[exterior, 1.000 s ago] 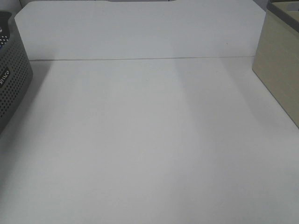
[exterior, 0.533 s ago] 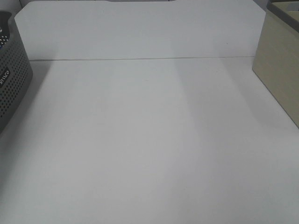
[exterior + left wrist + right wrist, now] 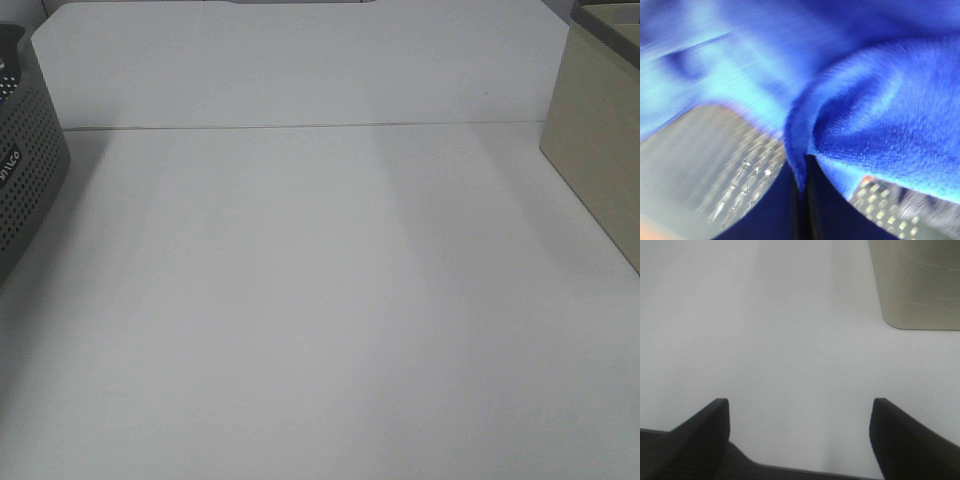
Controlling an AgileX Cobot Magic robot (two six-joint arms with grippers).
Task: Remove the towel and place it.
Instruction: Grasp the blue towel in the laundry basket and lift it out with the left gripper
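Observation:
The deep blue plush towel (image 3: 875, 100) fills most of the left wrist view. A fold of it is pinched between the dark fingers of my left gripper (image 3: 802, 200), which is shut on it. The perforated grey basket (image 3: 715, 165) lies just beneath the towel, blurred. In the exterior high view only the basket's side (image 3: 25, 170) shows at the left edge; the towel and both grippers are out of that view. My right gripper (image 3: 800, 440) is open and empty above the bare white table (image 3: 790, 330).
A beige box (image 3: 600, 130) stands at the right edge of the table; its corner also shows in the right wrist view (image 3: 920, 285). A white back panel (image 3: 300, 70) rises behind the white tabletop (image 3: 320, 300).
The basket's side shifts only very slightly at the left edge of the exterior high view. Nothing else has visibly changed.

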